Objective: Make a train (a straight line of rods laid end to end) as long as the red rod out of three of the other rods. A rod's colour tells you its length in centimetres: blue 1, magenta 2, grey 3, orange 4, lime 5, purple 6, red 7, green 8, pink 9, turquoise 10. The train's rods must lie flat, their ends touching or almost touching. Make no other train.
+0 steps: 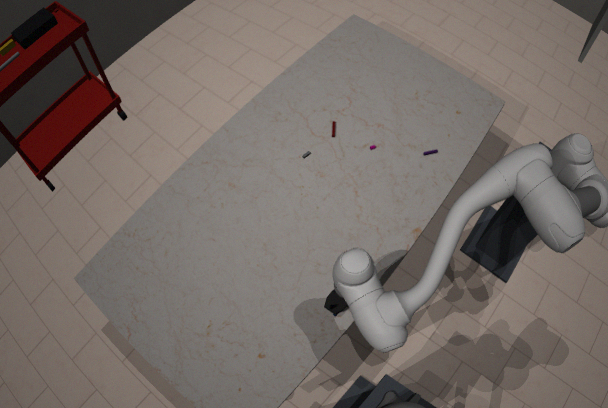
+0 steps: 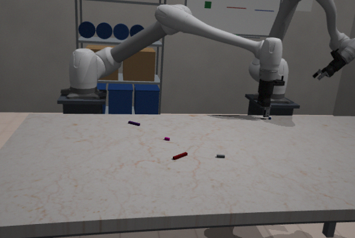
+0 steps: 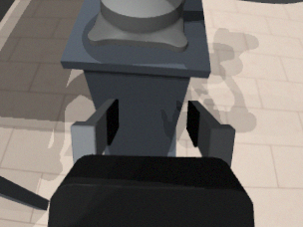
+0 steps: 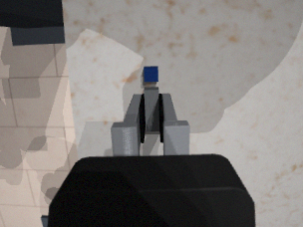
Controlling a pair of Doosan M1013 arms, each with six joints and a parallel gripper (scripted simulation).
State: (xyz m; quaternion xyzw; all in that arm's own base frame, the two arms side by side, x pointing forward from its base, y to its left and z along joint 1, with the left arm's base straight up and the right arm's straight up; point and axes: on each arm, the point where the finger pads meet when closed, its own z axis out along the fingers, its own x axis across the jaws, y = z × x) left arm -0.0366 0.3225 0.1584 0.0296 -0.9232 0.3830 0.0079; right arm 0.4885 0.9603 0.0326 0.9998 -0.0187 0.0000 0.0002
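My right gripper (image 2: pixel 266 115) (image 4: pixel 151 109) points down low over the table, shut on a grey rod (image 4: pixel 152 118). The blue rod (image 2: pixel 270 118) (image 4: pixel 151 74) lies just beyond that rod's end, with a very narrow gap in the right wrist view. It is hidden in the top view. The red rod (image 1: pixel 334 129) (image 2: pixel 180 156), a second grey rod (image 1: pixel 306 154) (image 2: pixel 220 156), the magenta rod (image 1: pixel 373 147) (image 2: pixel 167 139) and the purple rod (image 1: pixel 430 152) (image 2: pixel 134 123) lie apart. My left gripper (image 2: pixel 319 75) (image 3: pixel 152 113) is open and empty, raised beyond the table.
The pale marbled table (image 1: pixel 210 232) (image 2: pixel 87 182) has its long robot-side edge close to the blue rod. The left arm's dark pedestal (image 3: pixel 140 100) shows below the left gripper. The red cart (image 1: pixel 65 117) and a shelf rack (image 2: pixel 119 40) stand away from the table.
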